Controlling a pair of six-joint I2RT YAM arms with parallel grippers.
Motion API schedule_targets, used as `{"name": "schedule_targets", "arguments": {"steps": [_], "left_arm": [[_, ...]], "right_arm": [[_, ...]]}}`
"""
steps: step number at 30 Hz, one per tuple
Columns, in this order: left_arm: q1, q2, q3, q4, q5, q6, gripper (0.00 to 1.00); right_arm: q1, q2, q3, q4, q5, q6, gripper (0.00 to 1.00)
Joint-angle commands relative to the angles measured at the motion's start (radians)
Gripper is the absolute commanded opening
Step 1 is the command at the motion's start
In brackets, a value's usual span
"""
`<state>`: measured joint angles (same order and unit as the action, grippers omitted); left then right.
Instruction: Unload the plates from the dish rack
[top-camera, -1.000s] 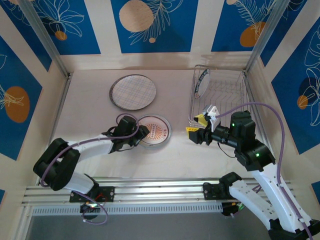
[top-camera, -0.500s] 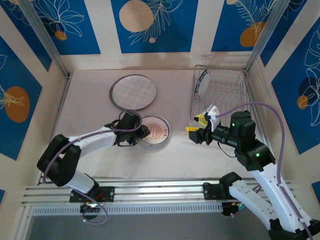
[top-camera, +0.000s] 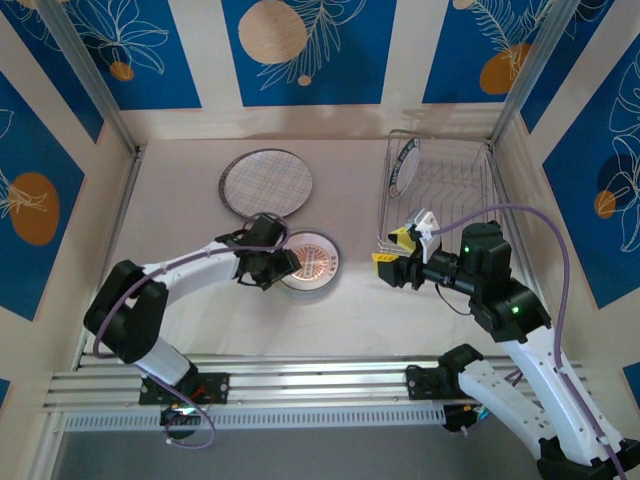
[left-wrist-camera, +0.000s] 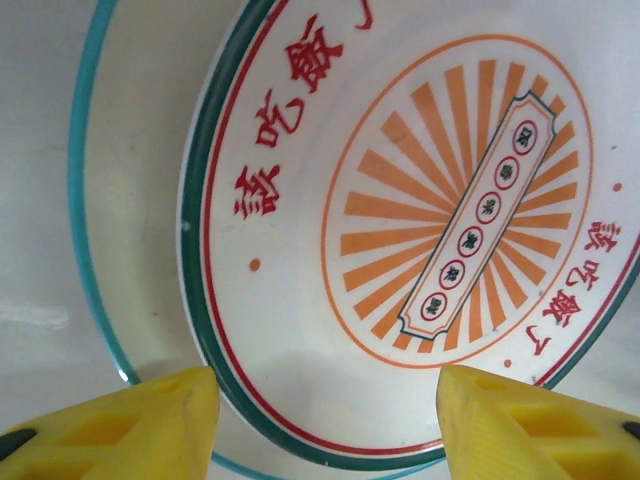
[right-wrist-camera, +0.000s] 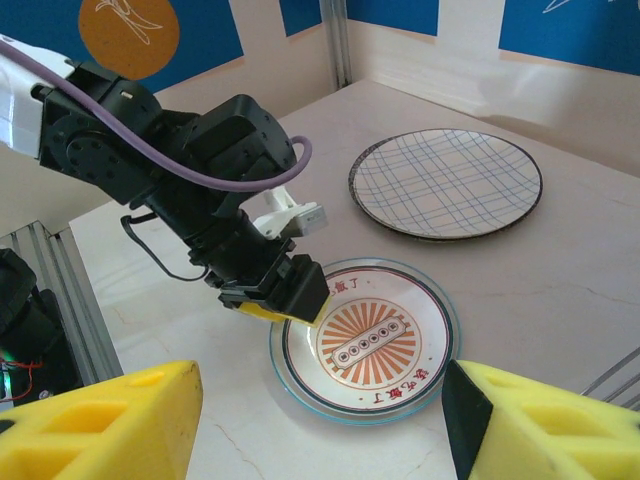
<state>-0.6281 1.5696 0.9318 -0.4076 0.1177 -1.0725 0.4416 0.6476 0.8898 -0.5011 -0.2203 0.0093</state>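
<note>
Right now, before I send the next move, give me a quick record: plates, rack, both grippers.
dish rack: back right, one upright plate at its left end
crosshatched plate: flat on table, left of rack
lettered plate: flat inside clear blue-rimmed dish, nearer the arms
left gripper: open, above lettered plate's edge
right gripper: open, empty, by rack's near-left corner

Cut-off & hidden bits
Left wrist view: lettered plate (left-wrist-camera: 400, 250) cropped top & right. Top view: standing plate (top-camera: 405, 165) in rack (top-camera: 482, 182) seen at a slant, pattern unreadable; left hand (top-camera: 282, 264) hides lettered plate's left rim.
</note>
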Motion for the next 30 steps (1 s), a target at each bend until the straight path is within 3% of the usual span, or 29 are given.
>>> {"name": "schedule_targets", "arguments": {"steps": [1,6,10,15,19,22,30], "left_arm": [[0.009,0.032,0.046,-0.091,-0.023,0.042,0.59],[0.008,0.04,0.078,-0.131,-0.04,0.052,0.6],[-0.005,0.006,0.147,-0.236,-0.114,0.073,0.65],[-0.017,-0.064,0.224,-0.326,-0.179,0.094,0.75],[-0.021,-0.129,0.299,-0.348,-0.2,0.138,0.78],[-0.021,-0.194,0.324,-0.29,-0.177,0.192,0.79],[-0.022,-0.404,0.327,-0.096,-0.048,0.365,0.83]], "right_arm": [[0.007,0.003,0.028,0.008,0.013,0.011,0.66],[0.007,0.016,0.047,0.004,0.113,0.041,0.68],[0.006,0.095,0.122,-0.018,0.365,0.109,0.65],[-0.044,0.343,0.299,-0.093,0.626,0.255,0.61],[-0.141,0.597,0.475,-0.154,0.675,0.384,0.6],[-0.207,0.724,0.544,-0.094,0.677,0.415,0.61],[-0.322,1.05,0.761,-0.066,0.563,0.409,0.59]]}}
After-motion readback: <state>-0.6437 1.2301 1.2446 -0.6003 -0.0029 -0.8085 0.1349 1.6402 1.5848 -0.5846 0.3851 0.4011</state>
